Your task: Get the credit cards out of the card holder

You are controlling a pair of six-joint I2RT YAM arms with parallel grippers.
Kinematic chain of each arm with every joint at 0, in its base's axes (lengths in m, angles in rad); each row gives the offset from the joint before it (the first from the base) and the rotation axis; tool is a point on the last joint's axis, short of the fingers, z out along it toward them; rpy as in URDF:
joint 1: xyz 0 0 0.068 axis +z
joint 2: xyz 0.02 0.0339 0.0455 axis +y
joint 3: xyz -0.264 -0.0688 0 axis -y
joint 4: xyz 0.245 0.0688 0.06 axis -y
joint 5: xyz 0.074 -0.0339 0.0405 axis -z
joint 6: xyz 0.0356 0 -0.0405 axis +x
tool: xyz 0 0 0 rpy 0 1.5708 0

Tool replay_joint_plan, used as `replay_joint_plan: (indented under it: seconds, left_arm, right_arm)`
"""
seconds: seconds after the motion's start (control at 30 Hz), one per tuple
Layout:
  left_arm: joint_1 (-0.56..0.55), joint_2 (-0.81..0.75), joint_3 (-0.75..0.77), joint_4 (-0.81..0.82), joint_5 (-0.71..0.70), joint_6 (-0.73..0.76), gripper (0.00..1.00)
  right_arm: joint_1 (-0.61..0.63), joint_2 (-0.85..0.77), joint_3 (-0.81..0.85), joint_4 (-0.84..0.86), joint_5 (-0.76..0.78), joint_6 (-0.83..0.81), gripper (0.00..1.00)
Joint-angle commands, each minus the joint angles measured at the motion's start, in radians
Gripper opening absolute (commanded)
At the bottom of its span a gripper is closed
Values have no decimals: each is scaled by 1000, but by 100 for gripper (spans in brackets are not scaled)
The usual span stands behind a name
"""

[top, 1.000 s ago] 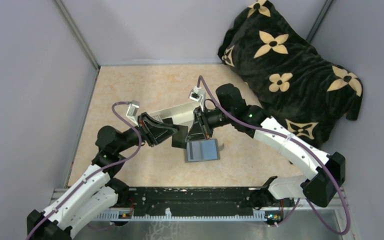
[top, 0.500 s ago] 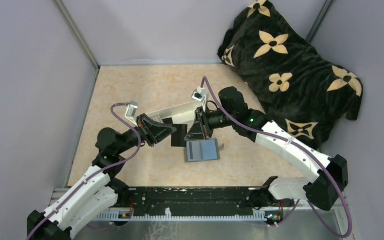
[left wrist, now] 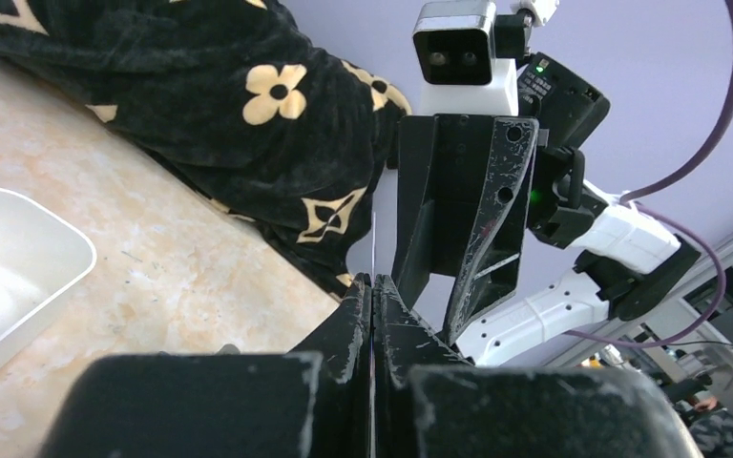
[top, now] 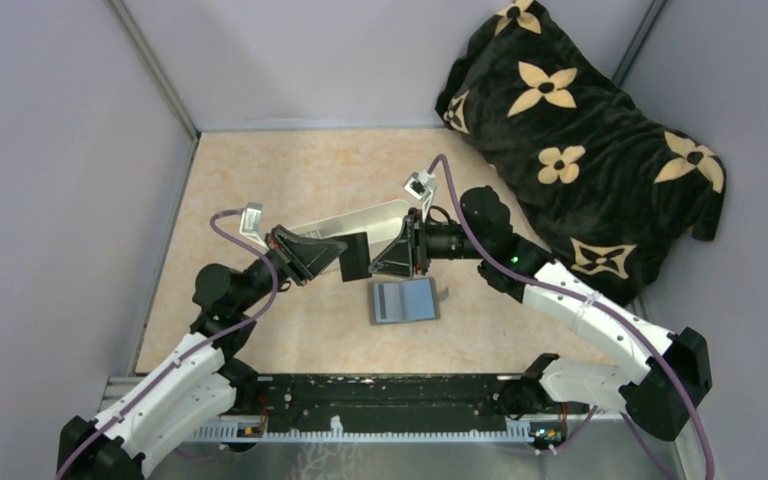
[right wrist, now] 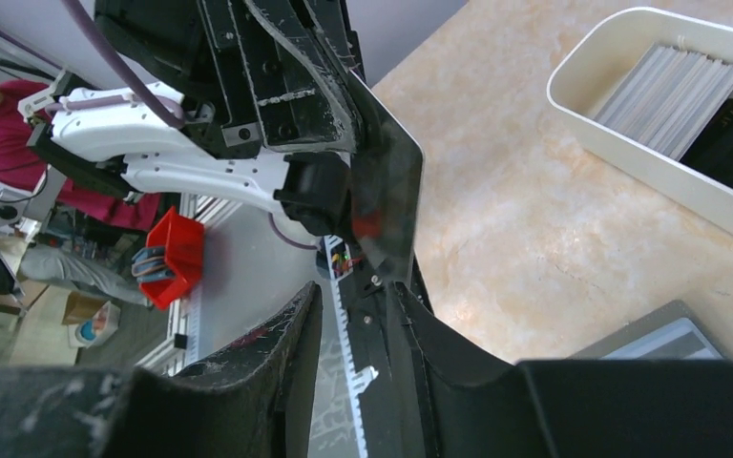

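Pinching a thin glossy black card (top: 356,258), left jaws clenched; right jaws parted

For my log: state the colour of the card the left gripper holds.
Black. The credit card shows best in the top external view.

Your left claw (top: 341,258) and right claw (top: 371,264) hide the near side of the white tray (top: 390,211) from above. Beside the tray, the black card (left wrist: 373,243) shows edge-on, just a thin line. The card holder (right wrist: 659,335) near the tray is mostly cut off by your right claw's body. The tray's far end runs off frame.
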Motion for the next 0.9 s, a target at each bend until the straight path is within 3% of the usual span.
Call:
replay_joint_plan:
  seconds: [0.0, 0.43, 0.87]
  left_arm:
    - [7, 24, -27, 202, -2, -86, 0]
    - [9, 47, -38, 337, 41, -163, 0]
    - [12, 67, -45, 374, 12, -168, 0]
  right_arm:
    - [-6, -31, -6, 117, 9, 23, 32]
    - [-47, -39, 8, 160, 42, 13, 34]
    - [-50, -15, -40, 328, -79, 128, 35]
